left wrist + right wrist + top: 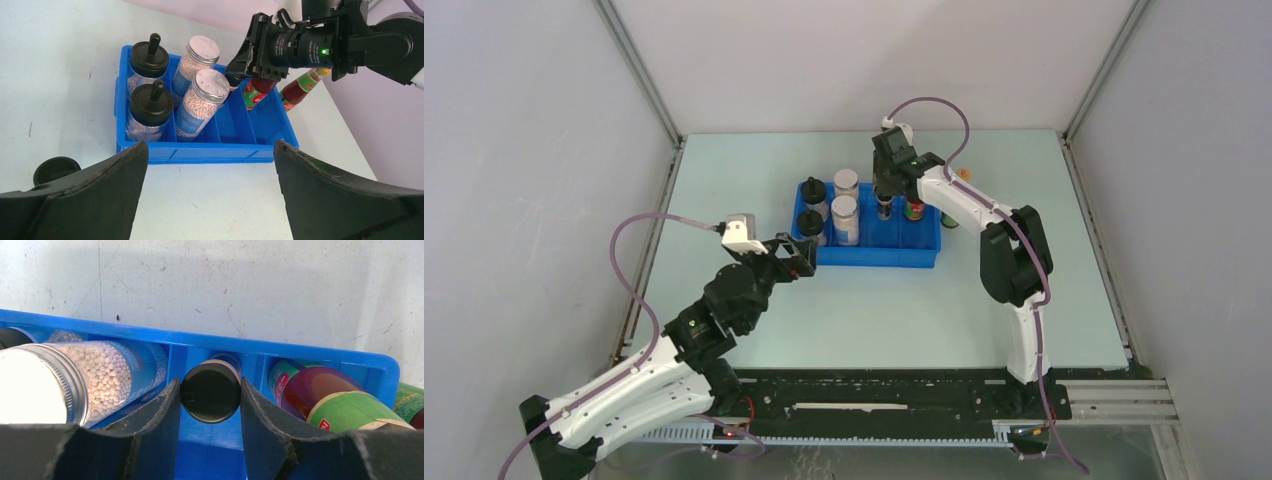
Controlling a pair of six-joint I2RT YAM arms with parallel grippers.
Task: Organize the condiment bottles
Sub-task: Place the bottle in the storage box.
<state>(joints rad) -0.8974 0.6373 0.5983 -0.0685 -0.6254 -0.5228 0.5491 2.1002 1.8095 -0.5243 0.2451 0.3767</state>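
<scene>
The blue divided tray [879, 256] holds two black knob-capped bottles [812, 192] at its left and two clear white-lidded bottles [845, 214] beside them. My right gripper [886, 189] is shut on a short dark black-lidded bottle [210, 394], held in the tray's third slot. One red-green-labelled bottle [320, 397] stands in the rightmost slot, and a second one [299, 90] is outside the tray's right end. My left gripper [210, 146] is open and empty, just before the tray's near wall. A second black lid [56, 170] sits on the table at its left.
The tray's near right slots [260, 125] hold nothing. The right arm [1009, 250] reaches over the tray's right end. Grey walls close the table on the left, right and back.
</scene>
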